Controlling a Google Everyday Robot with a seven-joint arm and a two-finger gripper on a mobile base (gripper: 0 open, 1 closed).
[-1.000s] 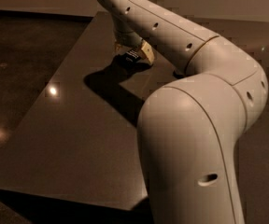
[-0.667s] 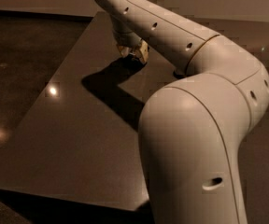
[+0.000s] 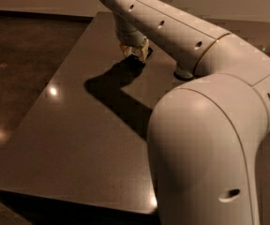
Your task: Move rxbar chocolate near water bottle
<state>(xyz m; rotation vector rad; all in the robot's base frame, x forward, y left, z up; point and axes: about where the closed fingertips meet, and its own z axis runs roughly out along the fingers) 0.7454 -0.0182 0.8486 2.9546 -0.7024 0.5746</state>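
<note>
My gripper (image 3: 134, 51) hangs from the white arm over the far middle of the dark table (image 3: 78, 125), close to the surface. A small dark shape (image 3: 138, 61) lies right under it, merged with the arm's shadow; it may be the rxbar chocolate, but I cannot make out its lettering. The water bottle is hidden or out of view. A dark round base (image 3: 183, 74) peeks out from under the arm to the right of the gripper; I cannot tell what it belongs to.
The arm's big white elbow and forearm (image 3: 205, 139) fill the right half of the view and hide that side of the table. The table's left edge (image 3: 41, 95) drops to a glossy dark floor (image 3: 18, 55).
The gripper has barely moved and is still close to the surface. The arm's shadow shifted with it.
</note>
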